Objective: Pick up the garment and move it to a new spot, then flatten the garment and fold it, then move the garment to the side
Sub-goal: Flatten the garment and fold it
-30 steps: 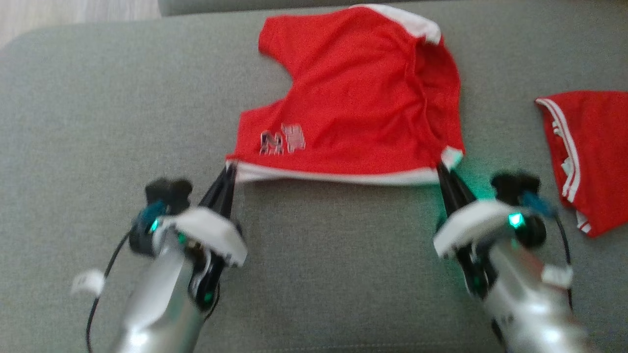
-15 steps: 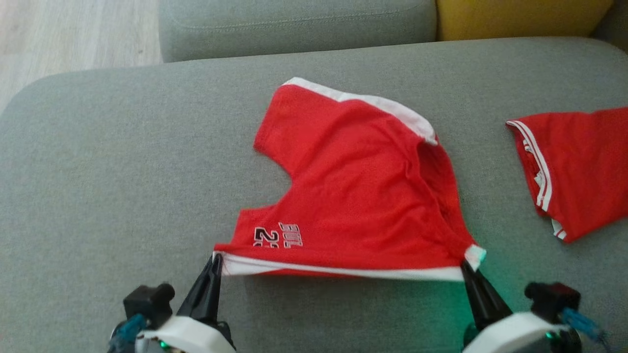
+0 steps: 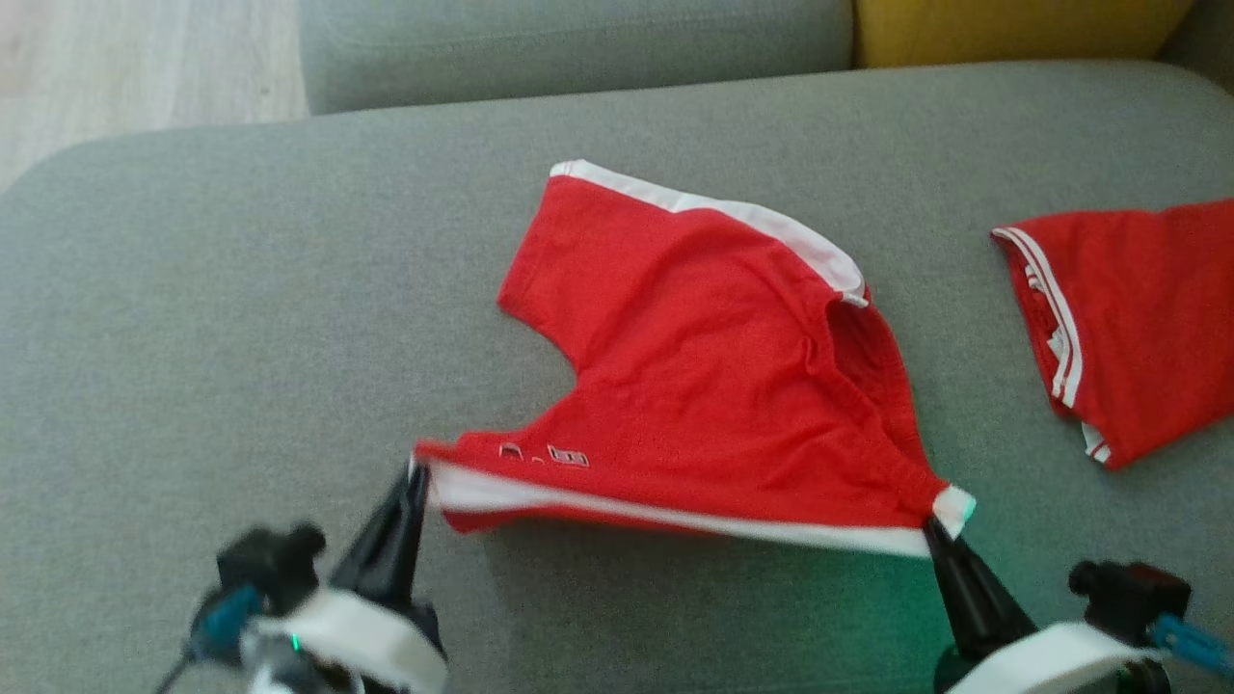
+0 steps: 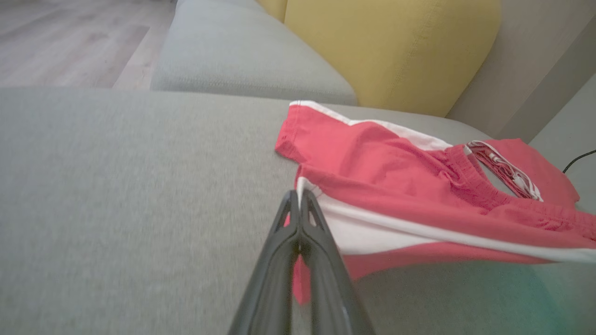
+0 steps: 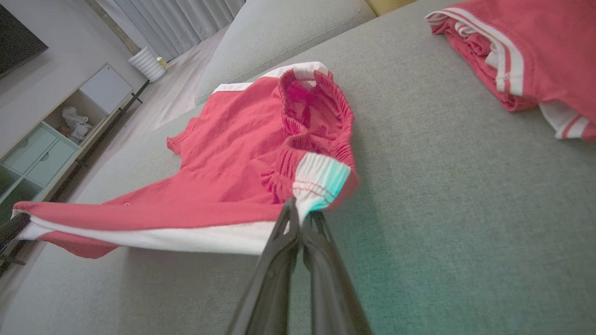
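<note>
The garment [image 3: 704, 376] is a pair of red shorts with white side stripes, spread on the grey sofa seat [image 3: 241, 318]. Its near edge is lifted off the cushion and pulled taut between my two grippers. My left gripper [image 3: 416, 474] is shut on the near left corner of the garment [image 4: 396, 195], fingers pinched together at the white stripe. My right gripper [image 3: 930, 525] is shut on the waistband corner at the near right. From the right wrist, the garment [image 5: 233, 158] shows its elastic waistband bunched just above my right gripper [image 5: 300, 209]. The far half still rests on the seat.
A second red garment [image 3: 1138, 318] with white stripes lies folded at the right of the seat. A yellow cushion [image 3: 1012, 29] and a grey backrest [image 3: 578, 48] stand behind. Wooden floor [image 3: 125, 58] lies past the seat's left edge. A shelf unit [image 5: 56, 135] stands across the room.
The camera tilted up, so the whole picture shifted. Both grippers have lifted the near edge higher; the printed number now shows foreshortened as the front panel tips away.
</note>
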Tool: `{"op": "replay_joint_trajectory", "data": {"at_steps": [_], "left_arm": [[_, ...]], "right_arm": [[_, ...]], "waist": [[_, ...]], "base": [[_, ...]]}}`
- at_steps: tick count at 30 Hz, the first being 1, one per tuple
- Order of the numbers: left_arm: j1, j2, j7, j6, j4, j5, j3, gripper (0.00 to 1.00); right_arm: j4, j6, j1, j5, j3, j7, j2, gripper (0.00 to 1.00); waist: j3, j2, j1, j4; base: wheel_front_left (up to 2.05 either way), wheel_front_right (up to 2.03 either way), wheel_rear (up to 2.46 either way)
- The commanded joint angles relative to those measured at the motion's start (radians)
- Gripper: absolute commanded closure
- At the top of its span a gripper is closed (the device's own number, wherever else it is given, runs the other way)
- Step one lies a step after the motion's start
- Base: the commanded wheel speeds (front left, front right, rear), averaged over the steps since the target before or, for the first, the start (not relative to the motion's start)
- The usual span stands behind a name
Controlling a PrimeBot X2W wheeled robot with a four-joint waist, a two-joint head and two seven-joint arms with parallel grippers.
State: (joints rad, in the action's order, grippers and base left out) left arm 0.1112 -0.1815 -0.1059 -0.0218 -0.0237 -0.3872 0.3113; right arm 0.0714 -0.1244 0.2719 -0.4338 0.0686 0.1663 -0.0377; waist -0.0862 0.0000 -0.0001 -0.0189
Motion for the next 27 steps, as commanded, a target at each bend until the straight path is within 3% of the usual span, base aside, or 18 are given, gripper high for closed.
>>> {"op": "replay_joint_trajectory", "data": {"at_steps": [1,6,11,17,27], "left_arm": [[-0.085,-0.027,-0.004,-0.003,0.030,0.012,-0.055,1.00],[-0.243,-0.048,0.019,0.037,-0.009,0.023,-0.047,1.00],[-0.447,-0.036,0.050,0.076,-0.131,0.019,-0.032,1.00],[-0.728,0.017,0.035,0.103,-0.378,0.015,-0.015,1.00],[-1.073,0.059,-0.041,0.136,-0.807,0.016,0.014,1.00]], "right_arm": [[0.033,-0.006,-0.048,-0.011,0.001,-0.006,-0.013,1.00],[0.025,-0.006,-0.164,0.008,0.009,-0.010,-0.013,1.00],[-0.032,-0.006,-0.324,0.036,0.008,-0.007,-0.013,1.00],[-0.174,-0.006,-0.550,0.089,0.032,-0.012,-0.013,1.00],[-0.391,-0.006,-0.780,0.062,0.079,-0.101,-0.013,1.00]], "waist": [[-0.011,0.0000,0.0001,-0.004],[-0.065,0.0000,0.0001,-0.019],[-0.132,0.0000,0.0001,-0.030],[-0.219,0.0000,0.0001,-0.038],[-0.324,0.0000,0.0001,-0.085]], "base": [[0.00,0.00,0.00],[0.00,0.00,0.00],[0.00,0.00,0.00],[0.00,0.00,0.00],[0.00,0.00,0.00]]}}
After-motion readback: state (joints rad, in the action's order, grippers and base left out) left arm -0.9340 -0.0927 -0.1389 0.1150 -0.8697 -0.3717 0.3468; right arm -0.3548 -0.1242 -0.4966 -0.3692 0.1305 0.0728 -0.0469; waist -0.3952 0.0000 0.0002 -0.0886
